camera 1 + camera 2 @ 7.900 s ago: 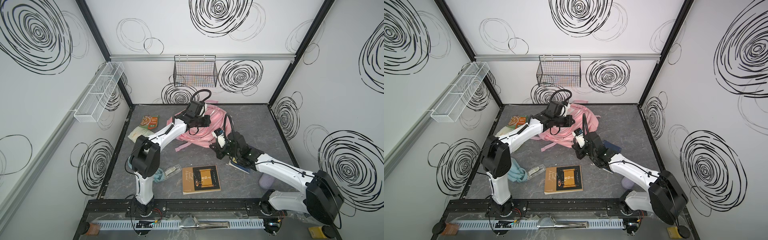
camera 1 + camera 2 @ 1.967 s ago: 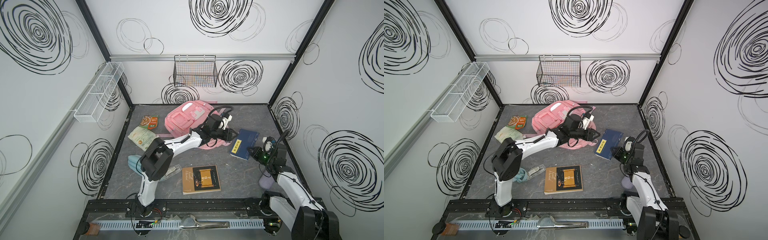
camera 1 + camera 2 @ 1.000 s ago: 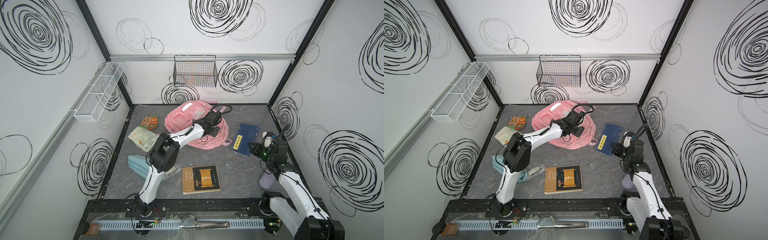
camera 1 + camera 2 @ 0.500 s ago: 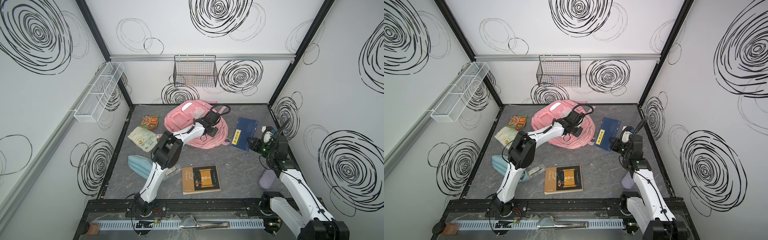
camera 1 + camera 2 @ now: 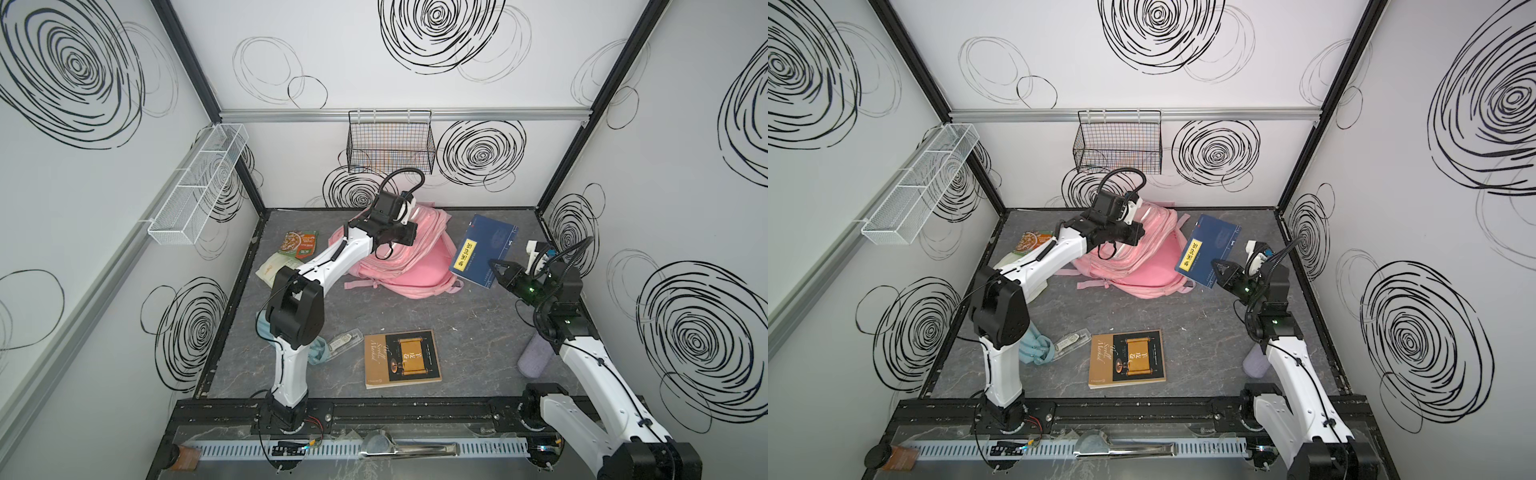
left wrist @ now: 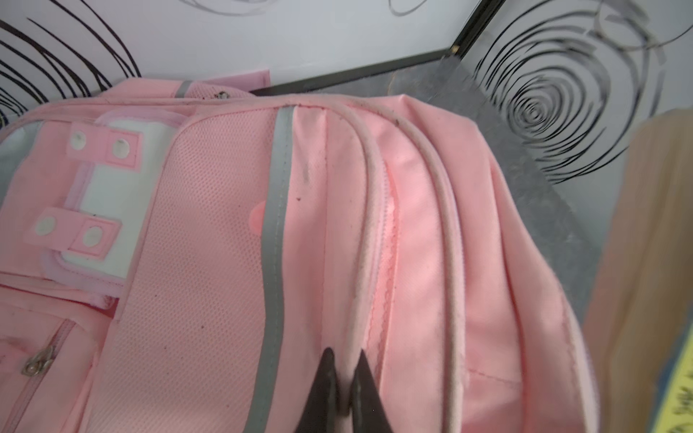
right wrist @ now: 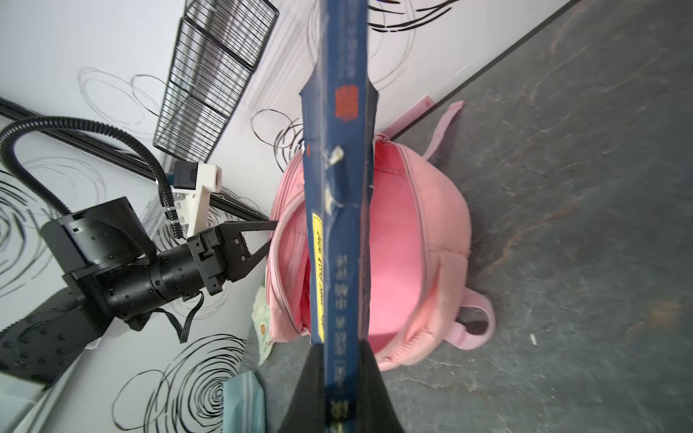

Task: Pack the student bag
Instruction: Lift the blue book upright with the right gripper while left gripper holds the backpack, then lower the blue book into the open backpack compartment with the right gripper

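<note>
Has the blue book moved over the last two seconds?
Yes. In a top view the blue book, gripped by the right gripper, has shifted toward the black wire basket on the back wall, away from the brown book.

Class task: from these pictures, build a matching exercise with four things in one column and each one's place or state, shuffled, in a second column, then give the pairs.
Things
1. blue book
2. student bag
3. brown book
4. snack packet

Places or states
A. lying flat near the front of the table
B. fabric pinched by the left gripper
C. clamped in the right gripper
D. lying at the back left

Pairs: 1-C, 2-B, 3-A, 4-D
</note>
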